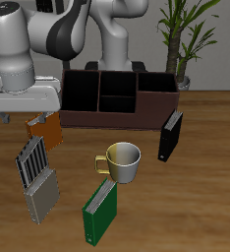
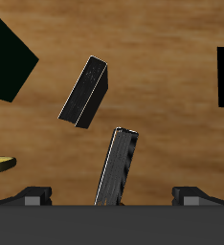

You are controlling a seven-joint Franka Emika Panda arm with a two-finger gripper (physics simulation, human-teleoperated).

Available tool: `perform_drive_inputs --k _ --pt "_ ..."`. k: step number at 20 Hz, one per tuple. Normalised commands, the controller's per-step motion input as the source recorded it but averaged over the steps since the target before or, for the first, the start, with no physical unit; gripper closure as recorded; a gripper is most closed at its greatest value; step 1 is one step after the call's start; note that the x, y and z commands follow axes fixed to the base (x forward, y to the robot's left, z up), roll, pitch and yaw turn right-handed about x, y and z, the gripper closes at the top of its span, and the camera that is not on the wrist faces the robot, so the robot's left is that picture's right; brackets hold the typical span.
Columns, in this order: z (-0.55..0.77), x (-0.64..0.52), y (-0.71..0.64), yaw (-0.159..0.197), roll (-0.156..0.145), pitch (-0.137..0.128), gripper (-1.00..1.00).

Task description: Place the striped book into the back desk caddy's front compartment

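Observation:
The striped book (image 1: 30, 162) stands tilted on the table in front of an orange book (image 1: 45, 130); its black and light-grey stripes run lengthwise. My gripper (image 1: 33, 108) hangs above and slightly behind it, open and holding nothing. In the wrist view the striped book (image 2: 117, 167) lies below the gap between my spread fingertips (image 2: 33, 194), and the gripper (image 2: 114, 197) is not touching it. The back desk caddy (image 1: 156, 110), a long dark reddish-brown box with black-lined compartments, sits farther back beside the robot's base.
A speckled grey book (image 1: 40, 202) (image 2: 85, 93) stands nearer the table's front edge. A green book (image 1: 100, 212) (image 2: 9, 57), a cream mug (image 1: 122, 162) and a black book (image 1: 171, 136) stand across the table. A potted plant (image 1: 183, 39) is behind the caddy.

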Motion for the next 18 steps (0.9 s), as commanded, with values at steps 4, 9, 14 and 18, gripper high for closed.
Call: perform_drive_inputs --k 4,9,14,18 --pt "-0.24 0.08 0.02 -0.019 0.014 0.008 -1.0" --pt "-0.16 0.07 -0.04 -0.014 -0.004 0.006 -1.0" --pt "-0.09 0.03 -0.05 -0.016 -0.007 -0.001 -1.0" --pt "-0.09 0.02 -0.04 -0.04 -0.007 0.002 -1.0"
